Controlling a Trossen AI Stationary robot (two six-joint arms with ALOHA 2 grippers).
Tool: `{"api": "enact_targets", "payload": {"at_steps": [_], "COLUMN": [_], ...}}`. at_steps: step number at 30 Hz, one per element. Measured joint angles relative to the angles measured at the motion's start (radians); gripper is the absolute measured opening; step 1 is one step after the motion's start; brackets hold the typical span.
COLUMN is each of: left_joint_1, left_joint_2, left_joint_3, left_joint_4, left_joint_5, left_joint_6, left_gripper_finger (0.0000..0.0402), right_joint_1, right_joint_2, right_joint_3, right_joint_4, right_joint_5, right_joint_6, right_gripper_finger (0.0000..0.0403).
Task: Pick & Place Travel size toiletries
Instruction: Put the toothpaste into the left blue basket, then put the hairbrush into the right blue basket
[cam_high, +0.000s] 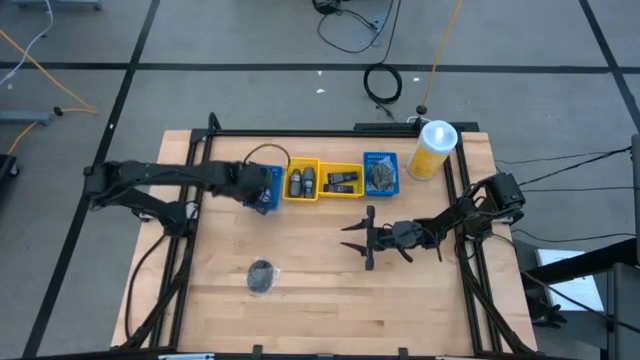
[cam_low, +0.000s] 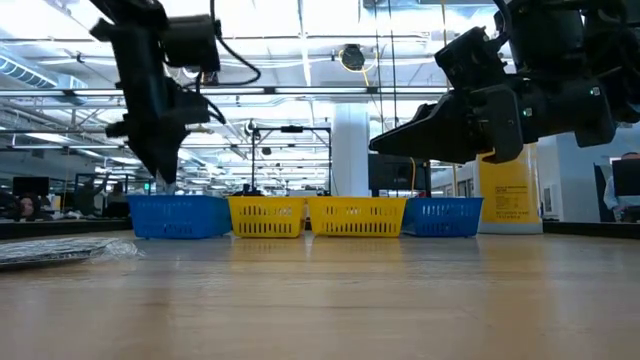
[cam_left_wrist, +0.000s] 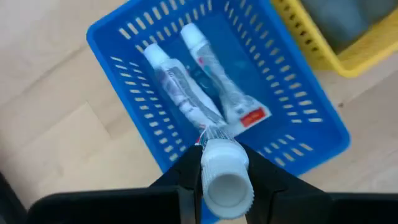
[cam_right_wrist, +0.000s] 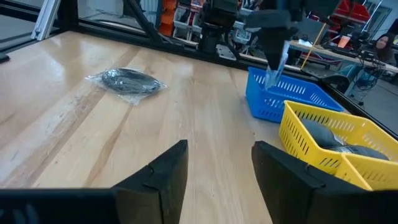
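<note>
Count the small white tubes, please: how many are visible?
3: two tubes lie in the left blue tray; one tube is in the left gripper. Others may be hidden.

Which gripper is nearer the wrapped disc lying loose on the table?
Left gripper, slightly: it holds a tube over the far blue tray. The right gripper is open, off to the wrapped disc's side.

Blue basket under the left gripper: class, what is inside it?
Two white tubes lie in the blue basket. The left gripper holds a third tube over it, covering part of the near floor.
</note>
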Motion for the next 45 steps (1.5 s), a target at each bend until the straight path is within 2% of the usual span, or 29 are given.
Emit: {"api": "enact_targets", "payload": {"at_steps": [5, 10, 20, 25, 27, 30, 36, 38, 41, 45], "left_joint_1": [0.148, 0.246, 0.368, 0.376, 0.326, 0.171, -0.324, -0.480, -0.671, -0.860], "left_joint_2": [0.000, 0.000, 0.000, -0.060, -0.100, -0.160, -0.191, -0.172, -0.105, 0.019], "left_joint_3": [0.000, 0.000, 0.000, 0.001, 0.001, 0.001, 0.001, 0.001, -0.003, -0.045], "left_joint_4": [0.007, 0.038, 0.102, 0.160, 0.170, 0.169, 0.170, 0.172, 0.172, 0.300], "left_joint_5": [0.192, 0.262, 0.253, 0.241, 0.233, 0.167, -0.048, -0.089, -0.097, -0.106], "left_joint_6": [0.147, 0.220, 0.269, 0.275, 0.280, 0.241, 0.104, 0.035, -0.053, -0.149], "left_gripper_finger": [0.0067, 0.0080, 0.0228, 0.0264, 0.0267, 0.0265, 0.0250, 0.0247, 0.0247, 0.0250], "right_joint_1": [0.000, 0.000, 0.000, 0.000, 0.000, 0.000, 0.000, 0.007, 0.037, 0.083], "right_joint_2": [0.000, 0.000, 0.000, 0.000, 0.000, 0.000, 0.000, 0.000, -0.040, -0.139], "right_joint_3": [0.000, 0.000, 0.000, 0.000, 0.000, 0.000, 0.000, 0.000, -0.026, -0.071], "right_joint_4": [0.000, -0.001, -0.001, -0.004, -0.008, -0.029, -0.061, -0.068, -0.097, -0.114], "right_joint_5": [0.000, 0.000, 0.000, 0.000, 0.000, 0.000, 0.000, 0.002, 0.011, 0.147], "right_joint_6": [0.001, 0.000, -0.001, -0.001, -0.001, -0.002, -0.007, -0.031, -0.102, -0.165], "right_gripper_finger": [0.0171, 0.0171, 0.0171, 0.0171, 0.0171, 0.0171, 0.0171, 0.0171, 0.0171, 0.0171]}}
